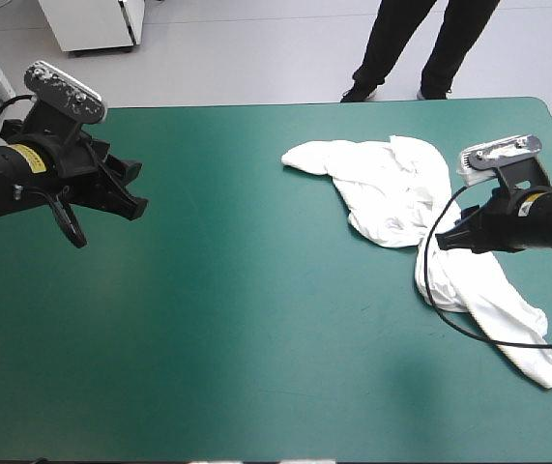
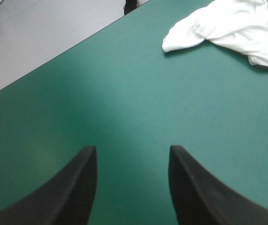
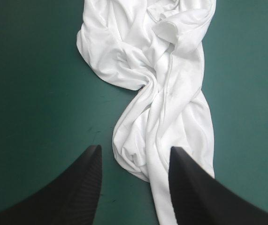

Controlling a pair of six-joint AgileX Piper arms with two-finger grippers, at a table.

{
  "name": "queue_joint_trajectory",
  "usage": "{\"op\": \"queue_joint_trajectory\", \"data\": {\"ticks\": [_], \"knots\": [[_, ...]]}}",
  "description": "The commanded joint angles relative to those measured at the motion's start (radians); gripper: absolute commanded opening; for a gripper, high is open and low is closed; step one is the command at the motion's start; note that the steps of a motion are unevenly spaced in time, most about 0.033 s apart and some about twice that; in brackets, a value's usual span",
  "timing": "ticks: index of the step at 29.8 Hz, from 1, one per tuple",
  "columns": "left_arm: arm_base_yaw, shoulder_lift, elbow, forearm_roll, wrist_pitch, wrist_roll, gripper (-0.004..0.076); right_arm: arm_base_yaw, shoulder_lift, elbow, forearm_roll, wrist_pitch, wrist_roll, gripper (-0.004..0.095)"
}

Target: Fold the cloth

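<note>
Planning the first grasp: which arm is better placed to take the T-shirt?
Right. The right gripper hangs open over the twisted T-shirt; the left gripper, open, is over bare teal-green cover, the T-shirt well ahead of it.

The right claw (image 1: 443, 242) covers the twisted middle of the T-shirt (image 1: 392, 193), but there is no contact there yet.
</note>
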Motion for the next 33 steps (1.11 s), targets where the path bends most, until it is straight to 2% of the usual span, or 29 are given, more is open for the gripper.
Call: {"op": "queue_joint_trajectory", "data": {"ticks": [1,16,20,23,33], "knots": [[0.0,-0.012,-0.002,-0.009,-0.028,-0.009,0.0354,0.0,0.013,-0.032,0.002,-0.055,-0.001,0.0432],[0.0,-0.012,0.016,-0.032,-0.04,-0.009,0.0354,0.0,0.091,-0.03,0.017,-0.073,-0.001,0.0432],[0.0,-0.012,0.016,-0.042,-0.057,-0.009,0.0354,0.0,0.128,-0.03,0.014,-0.128,-0.001,0.0432],[0.0,-0.012,0.016,-0.084,-0.09,-0.009,0.0354,0.0,0.189,-0.032,0.012,-0.181,-0.006,0.0432],[0.0,-0.003,0.016,-0.118,-0.079,-0.01,0.0354,0.0,0.485,-0.195,0.012,-0.179,-0.019,0.0432]]}}
